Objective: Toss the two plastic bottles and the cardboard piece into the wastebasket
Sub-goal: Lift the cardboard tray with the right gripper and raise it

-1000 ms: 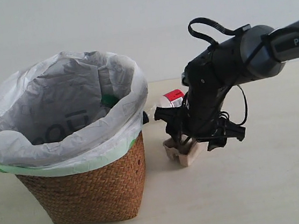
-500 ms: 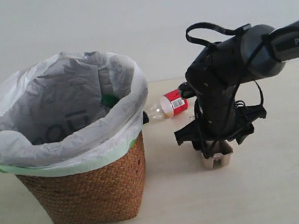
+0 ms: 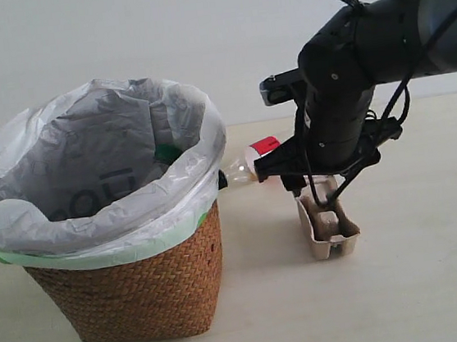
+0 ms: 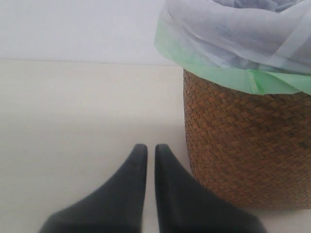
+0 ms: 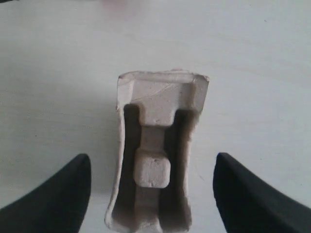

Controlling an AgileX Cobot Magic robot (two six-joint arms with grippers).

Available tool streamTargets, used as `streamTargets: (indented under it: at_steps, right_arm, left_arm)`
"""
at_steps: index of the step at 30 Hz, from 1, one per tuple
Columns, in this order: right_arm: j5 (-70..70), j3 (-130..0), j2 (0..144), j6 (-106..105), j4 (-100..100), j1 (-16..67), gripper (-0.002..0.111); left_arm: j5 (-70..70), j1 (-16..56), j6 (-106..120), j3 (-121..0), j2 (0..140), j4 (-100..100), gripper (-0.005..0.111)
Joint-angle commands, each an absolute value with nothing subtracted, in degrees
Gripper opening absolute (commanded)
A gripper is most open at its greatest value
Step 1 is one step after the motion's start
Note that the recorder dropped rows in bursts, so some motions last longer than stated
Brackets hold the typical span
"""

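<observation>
1. Table [image 3: 439, 279]: pale, flat, bearing all the items below.

2. Basket [image 3: 135, 289]: brown wicker, tapered, upright on the left of the table. It also showed just beside the left gripper in the left wrist view.

3. Bag [image 3: 91, 195]: crinkled white liner with a pale green edge, folded out over the basket's rim.

4. Right arm [image 3: 364, 56]: dark, bent downward over the table to the right of the basket.

5. Right gripper [image 5: 153, 194]: pointed down at the table, jaws spread wide. One stood on either side of the cardboard and neither touched it.

6. Left gripper [image 4: 150, 150]: low over the table, jaws drawn almost together with only a thin slit between them, pinching nothing.

7. Red bottle [image 3: 254, 161]: lay on its side on the table between the basket and the right arm, partly hidden by both.

8. Green bottle [image 3: 167, 153]: only a green part showed, inside the bag against the far wall.

9. Cardboard [image 3: 327, 227]: beige pulp tray, hollow side up, resting on the table under the right gripper and apart from the basket.
</observation>
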State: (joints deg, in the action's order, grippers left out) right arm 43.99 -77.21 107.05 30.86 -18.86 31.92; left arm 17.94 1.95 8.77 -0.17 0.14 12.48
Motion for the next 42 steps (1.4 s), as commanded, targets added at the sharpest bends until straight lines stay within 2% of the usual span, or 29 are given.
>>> streamTargets:
  at_steps: [1, 42]
  right_arm:
    - [42.2, -77.2, 108.0, 30.3, -18.5, 31.9, 0.062]
    - [37.6, -74.7, 112.8, 40.6, -23.1, 31.9, 0.062]
  left_arm:
    - [17.9, 1.8, 8.3, 0.0, 0.0, 12.4, 0.006]
    - [17.9, 1.8, 8.3, 0.0, 0.0, 12.4, 0.006]
